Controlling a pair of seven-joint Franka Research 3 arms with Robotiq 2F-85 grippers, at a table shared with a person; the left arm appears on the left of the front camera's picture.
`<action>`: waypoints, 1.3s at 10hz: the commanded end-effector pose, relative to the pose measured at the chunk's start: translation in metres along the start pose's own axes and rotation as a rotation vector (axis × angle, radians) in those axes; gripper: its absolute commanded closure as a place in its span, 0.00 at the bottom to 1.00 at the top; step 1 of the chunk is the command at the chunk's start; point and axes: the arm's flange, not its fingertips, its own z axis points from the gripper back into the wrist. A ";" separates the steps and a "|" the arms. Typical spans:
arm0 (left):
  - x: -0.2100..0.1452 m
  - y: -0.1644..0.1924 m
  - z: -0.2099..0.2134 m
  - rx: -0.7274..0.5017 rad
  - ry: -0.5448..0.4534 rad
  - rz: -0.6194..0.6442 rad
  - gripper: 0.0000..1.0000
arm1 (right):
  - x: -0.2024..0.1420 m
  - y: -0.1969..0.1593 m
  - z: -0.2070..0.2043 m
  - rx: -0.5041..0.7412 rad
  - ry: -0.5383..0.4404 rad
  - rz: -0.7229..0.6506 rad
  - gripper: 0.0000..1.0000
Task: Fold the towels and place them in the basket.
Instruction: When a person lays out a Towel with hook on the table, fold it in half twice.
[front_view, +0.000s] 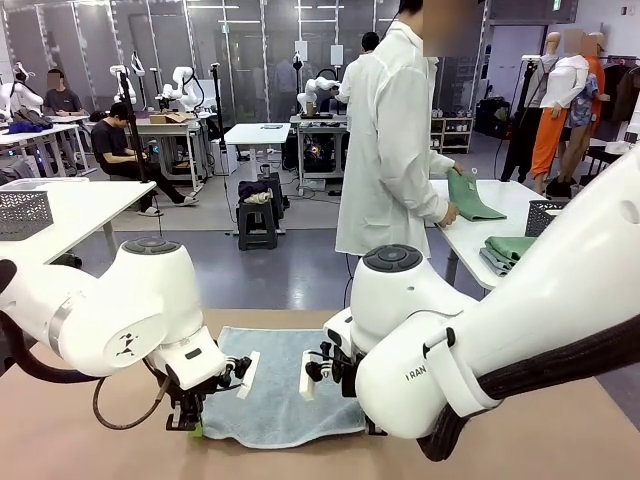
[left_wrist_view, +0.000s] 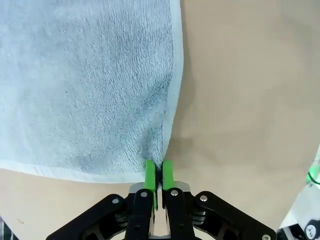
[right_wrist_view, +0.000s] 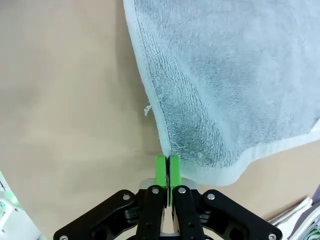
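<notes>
Currently the left gripper (left_wrist_view: 159, 167) is clamping its pads on the near-left corner of the pale blue towel (front_view: 275, 385), which is lying flat on the tan table (front_view: 40, 445) between the arms. To the right, the right gripper (right_wrist_view: 167, 162) is pinching the near-right corner likewise. From both jaws the cloth is stretching away toward the far side, so the fold is probably going to run from near edge to far edge, with each arm nearest its own corner.

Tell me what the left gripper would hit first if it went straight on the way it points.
The left gripper is shut on the edge of the towel, so that comes first; the table seems to lie right behind it, though depth is unclear.
</notes>
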 end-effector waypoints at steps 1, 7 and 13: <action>0.002 -0.008 0.027 0.057 -0.015 0.017 1.00 | -0.007 0.002 0.029 -0.027 0.002 0.004 1.00; -0.018 -0.013 0.078 0.196 -0.025 0.056 1.00 | -0.010 -0.011 0.063 -0.093 0.007 0.012 1.00; -0.020 0.022 0.085 0.161 -0.090 0.044 0.94 | -0.009 -0.044 0.056 -0.053 -0.077 0.028 0.97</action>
